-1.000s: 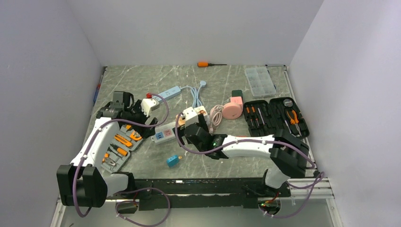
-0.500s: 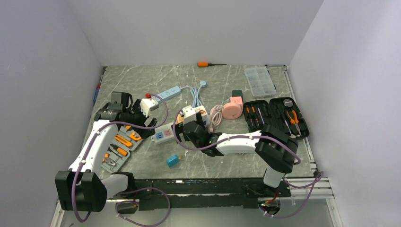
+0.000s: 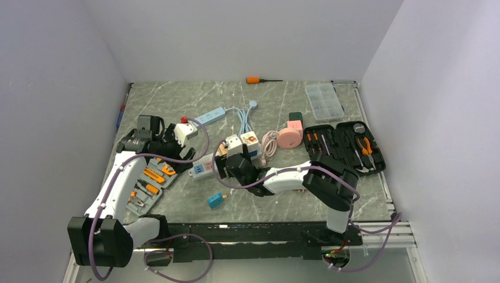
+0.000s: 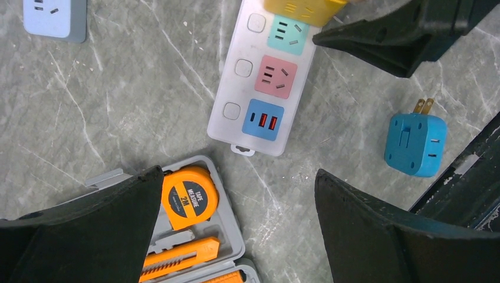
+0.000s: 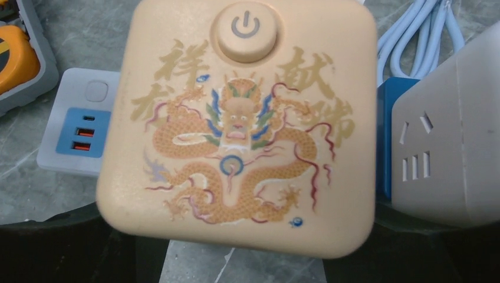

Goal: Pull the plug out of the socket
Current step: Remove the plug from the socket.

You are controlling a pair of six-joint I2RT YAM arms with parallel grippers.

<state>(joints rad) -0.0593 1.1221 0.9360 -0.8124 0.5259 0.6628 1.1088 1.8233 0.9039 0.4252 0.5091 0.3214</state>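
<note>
- A blue adapter (image 3: 216, 200) lies loose at lower centre of the top view. It is well apart from the work and unmoved.
- The right gripper (image 3: 230, 160) has come down a little in the middle of the top view, with only a small shift sideways. It now sits over the plug (image 5: 236, 124).
- Its jaws were at their widest a second ago and have begun to narrow around the plug. Whether the pads already bear on the plug I cannot tell, as it fills the wrist view.
- The socket (image 4: 259, 88) lies flat just left of centre in the top view, where it was. The plug is still seated on it, with a white cube (image 5: 448, 147) just beside.
- The left gripper (image 4: 239, 183) has barely shifted. Its jaws stay wide apart and empty, above the socket's end and the tool case (image 4: 194, 236).
- My reading is that the approach is over and the grasp is starting, with no pull made yet. With the left gripper not holding the socket, it may lift along with the plug.
</note>
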